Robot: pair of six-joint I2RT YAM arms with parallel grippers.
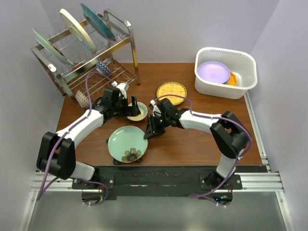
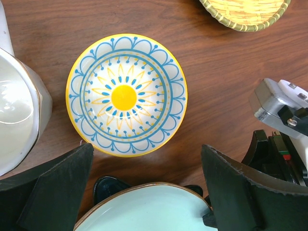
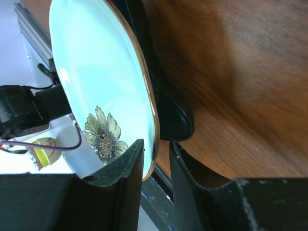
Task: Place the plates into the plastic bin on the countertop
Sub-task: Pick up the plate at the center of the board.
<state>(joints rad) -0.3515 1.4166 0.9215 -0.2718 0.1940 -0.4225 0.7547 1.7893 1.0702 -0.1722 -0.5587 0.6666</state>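
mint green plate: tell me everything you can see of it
The mint green plate is round, glossy, ceramic-looking, with a thin brown rim and a brownish flower print near one edge. It lies face up at the front of the countertop, on a dark glossy thing showing beneath it. The right gripper's fingers straddle its rim, one over, one under; clamping unclear.

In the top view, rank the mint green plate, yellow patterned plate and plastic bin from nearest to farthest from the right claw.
1. mint green plate: near centre, its rim between the right claw's fingers.
2. yellow patterned plate: mid-table, beyond the claw.
3. plastic bin: far right corner.
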